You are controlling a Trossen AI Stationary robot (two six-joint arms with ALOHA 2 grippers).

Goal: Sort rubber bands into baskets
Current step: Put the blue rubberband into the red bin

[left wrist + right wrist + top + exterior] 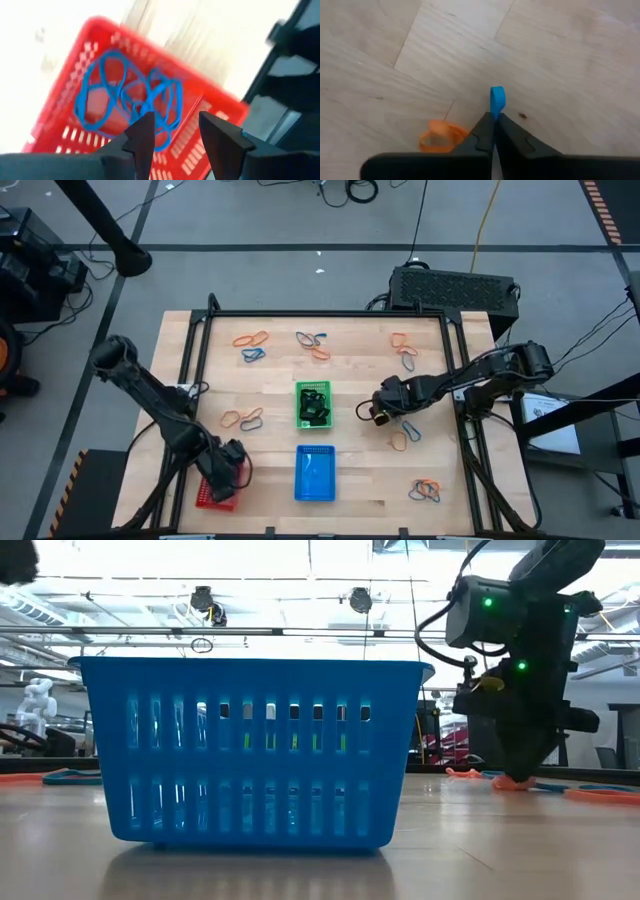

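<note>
Rubber bands (252,339) lie scattered over the table (360,490); blue ones already sit in the red basket (75,85), beneath the left gripper (173,132), whose fingers stand apart and empty, the arm reaching down steeply; a band there could snag on a fingertip. Right of the green basket (312,404), the right gripper (494,125) pinches a blue band (497,101), low, arm stretched inward; so thin a hold may slip.

green basket (313,404): green mesh, black objects inside
blue basket (315,473): blue, slotted walls
red basket (125,100): red mesh, blue bands (130,102) inside
right gripper (494,120): dark fingers, blue band (497,100) pinched
tabletop (280,375): pale wood planks
</note>
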